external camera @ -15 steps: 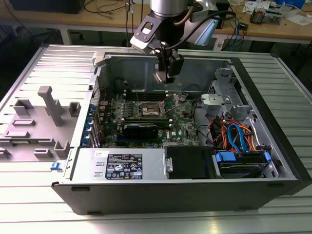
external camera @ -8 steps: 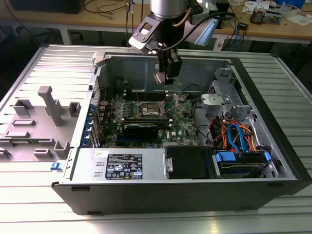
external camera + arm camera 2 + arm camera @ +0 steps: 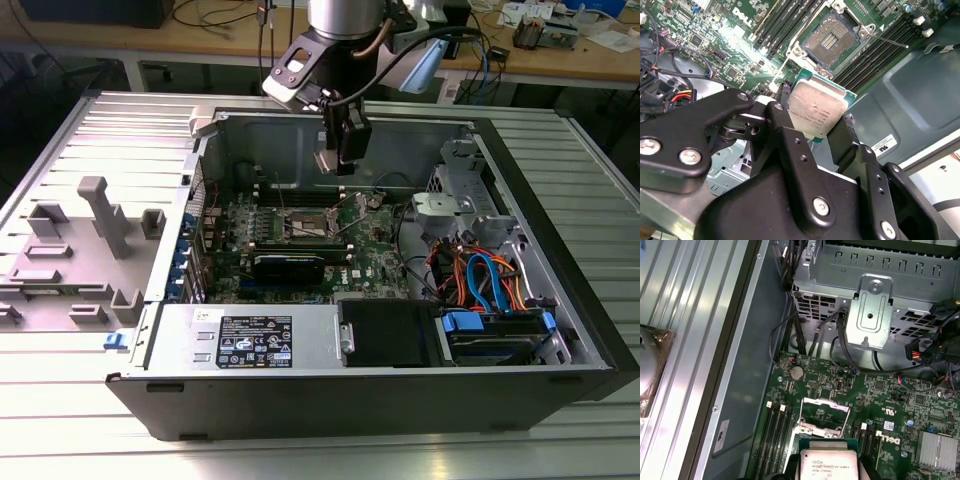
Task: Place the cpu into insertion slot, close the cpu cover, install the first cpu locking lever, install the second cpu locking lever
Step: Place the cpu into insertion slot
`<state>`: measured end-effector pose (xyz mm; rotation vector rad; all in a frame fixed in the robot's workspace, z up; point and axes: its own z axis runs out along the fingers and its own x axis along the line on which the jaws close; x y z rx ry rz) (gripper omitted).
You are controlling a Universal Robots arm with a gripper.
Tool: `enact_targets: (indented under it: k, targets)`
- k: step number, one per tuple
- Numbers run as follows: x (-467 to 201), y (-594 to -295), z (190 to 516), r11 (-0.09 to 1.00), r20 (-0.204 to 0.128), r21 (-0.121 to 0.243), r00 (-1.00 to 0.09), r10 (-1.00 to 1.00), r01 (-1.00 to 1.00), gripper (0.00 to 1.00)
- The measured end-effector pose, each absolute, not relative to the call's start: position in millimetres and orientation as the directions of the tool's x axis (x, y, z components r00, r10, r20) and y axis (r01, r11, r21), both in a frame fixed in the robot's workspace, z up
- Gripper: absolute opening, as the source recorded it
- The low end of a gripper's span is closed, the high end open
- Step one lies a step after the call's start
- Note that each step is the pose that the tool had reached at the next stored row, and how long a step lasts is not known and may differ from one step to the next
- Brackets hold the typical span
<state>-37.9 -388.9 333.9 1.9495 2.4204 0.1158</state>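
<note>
Your jaws are clamped on the cpu, pinching its opposite edges, with its metal top turned to the second wrist view. In the exterior view they hang in the upper middle of the frame, apart from the board. The insertion slot sits lower, slightly toward the exterior view's left, its contact field uncovered. Memory slots flank it, and a thin locking lever juts out beside it

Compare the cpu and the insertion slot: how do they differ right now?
The cpu has a dull silver-grey metal top; the insertion slot shows a dark-rimmed contact field. The cpu hangs in the pincer above the motherboard; the insertion slot sits fixed on it, empty. Both are square and close in size.
</note>
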Motion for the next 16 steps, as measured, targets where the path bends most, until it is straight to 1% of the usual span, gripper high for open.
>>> enact_targets:
  k: [16]
  targets:
    - [-37.8,-389.2,330.0,0.196,0.022,0.078,-0.199,0.980,0.977,0.55]
